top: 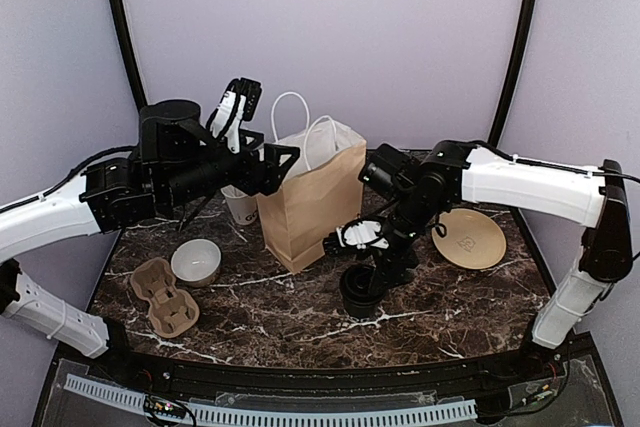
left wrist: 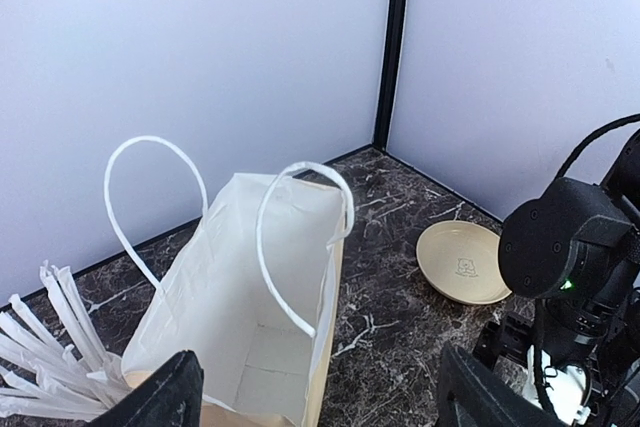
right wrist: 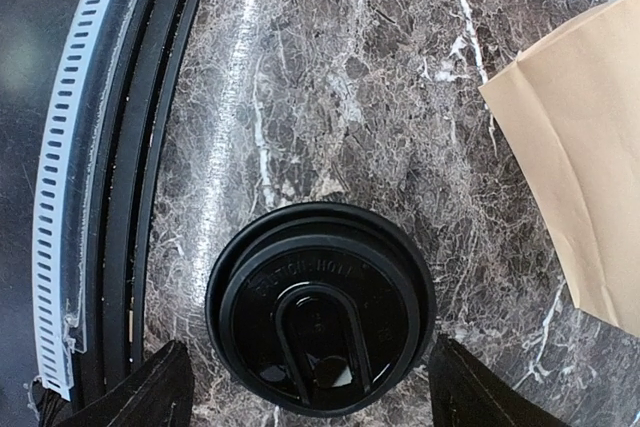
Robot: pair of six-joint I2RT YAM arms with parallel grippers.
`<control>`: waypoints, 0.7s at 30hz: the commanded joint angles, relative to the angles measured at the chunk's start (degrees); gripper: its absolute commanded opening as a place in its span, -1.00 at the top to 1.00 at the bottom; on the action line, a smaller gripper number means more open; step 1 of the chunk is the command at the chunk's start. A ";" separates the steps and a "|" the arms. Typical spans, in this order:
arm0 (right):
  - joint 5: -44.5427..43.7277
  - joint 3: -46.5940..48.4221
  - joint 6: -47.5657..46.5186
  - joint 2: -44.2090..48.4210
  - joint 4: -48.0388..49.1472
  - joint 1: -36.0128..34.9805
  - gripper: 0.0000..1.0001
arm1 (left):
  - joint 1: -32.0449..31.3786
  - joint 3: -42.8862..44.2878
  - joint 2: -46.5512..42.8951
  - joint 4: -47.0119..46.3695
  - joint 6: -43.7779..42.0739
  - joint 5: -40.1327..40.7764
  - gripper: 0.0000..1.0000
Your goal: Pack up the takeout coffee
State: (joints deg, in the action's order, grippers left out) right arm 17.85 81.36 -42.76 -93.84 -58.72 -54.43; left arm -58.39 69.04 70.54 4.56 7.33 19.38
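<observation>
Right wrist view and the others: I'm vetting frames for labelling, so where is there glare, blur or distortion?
Right wrist: a pale glare streak crosses the table left of the sharp lid. Top external: even light, but the black posts look bowed. Left wrist: the bag is bright inside but not washed out.

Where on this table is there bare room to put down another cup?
Bare marble lies at the front between the carrier and the coffee, and again front right, in front of the plate. Crowded at the back left: bag, stick cup and bowl sit close together.
</observation>
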 commanded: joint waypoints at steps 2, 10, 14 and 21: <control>-2.54 1.48 0.80 -2.27 0.58 -1.60 -0.68 | 0.20 -1.46 -1.93 -0.10 1.02 1.80 -0.67; -3.59 1.17 1.83 -3.97 0.69 -2.60 -0.64 | 0.21 -1.92 -1.41 -0.57 0.88 1.76 -0.67; -4.42 1.25 2.39 -4.41 0.77 -2.67 -0.41 | 0.27 -2.26 -1.42 -0.60 1.09 1.77 -0.67; -8.64 1.05 2.48 -1.22 -1.16 -1.14 -0.27 | 0.29 -1.96 -2.69 0.36 0.62 2.56 -0.68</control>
State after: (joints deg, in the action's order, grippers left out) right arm 13.43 81.95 -40.40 -97.38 -58.70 -56.58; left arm -58.37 67.44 70.30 4.80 7.97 20.67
